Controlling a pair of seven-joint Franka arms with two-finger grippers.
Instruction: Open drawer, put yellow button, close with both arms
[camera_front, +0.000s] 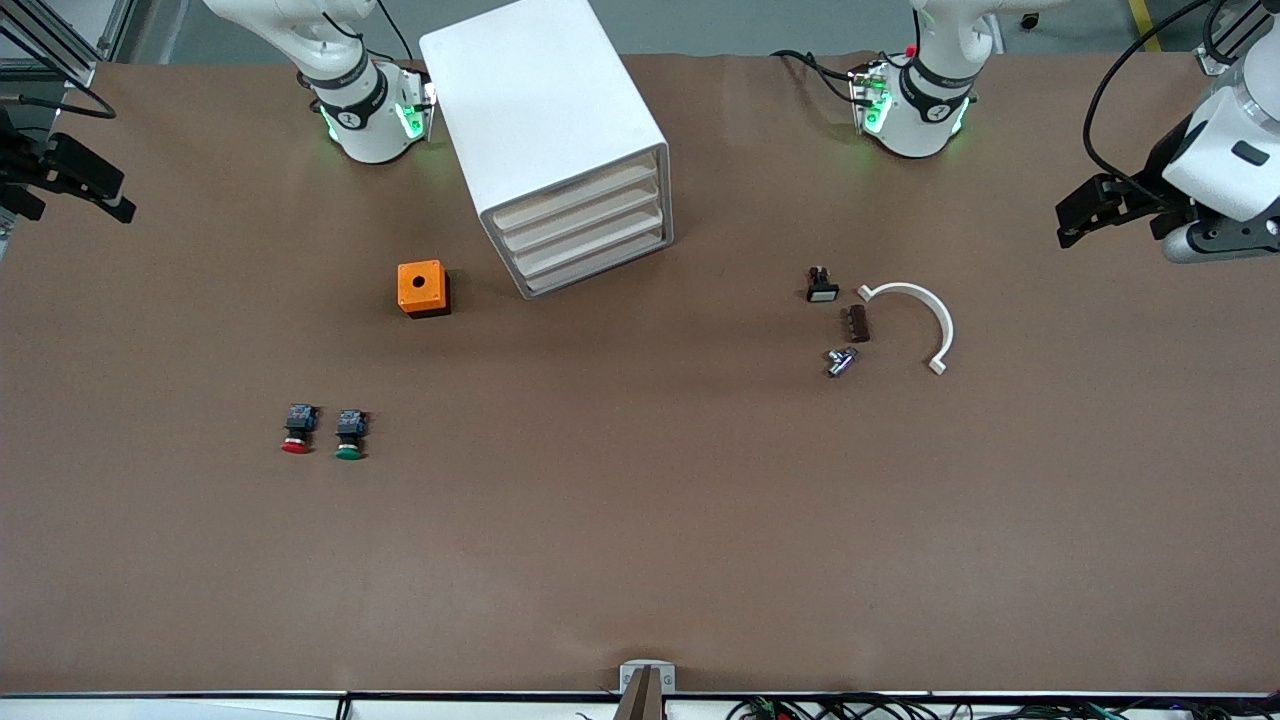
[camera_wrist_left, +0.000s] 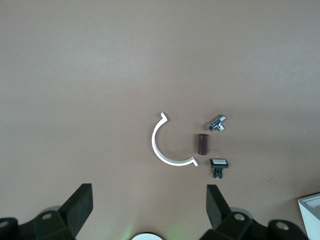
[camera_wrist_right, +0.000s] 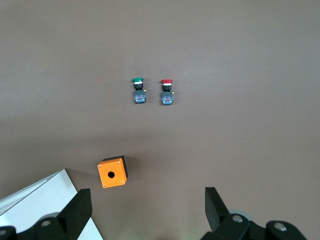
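Note:
The white cabinet (camera_front: 545, 130) stands between the two arm bases, and its four beige-fronted drawers (camera_front: 585, 235) are all shut. A corner of it shows in the right wrist view (camera_wrist_right: 35, 205) and in the left wrist view (camera_wrist_left: 311, 215). The yellow button shows in the front view and in the right wrist view. My left gripper (camera_front: 1075, 222) hangs open and empty over the left arm's end of the table; in its wrist view (camera_wrist_left: 149, 202) the jaws stand wide apart. My right gripper (camera_front: 105, 195) hangs open and empty over the right arm's end of the table, jaws also wide in its wrist view (camera_wrist_right: 147, 205).
The yellow button, an orange box with a round hole (camera_front: 421, 288), sits beside the cabinet. A red-capped button (camera_front: 298, 428) and a green-capped button (camera_front: 350, 434) lie nearer the front camera. Toward the left arm's end lie a white curved piece (camera_front: 925, 310), a brown block (camera_front: 857, 323), a metal fitting (camera_front: 841, 361) and a small switch (camera_front: 821, 285).

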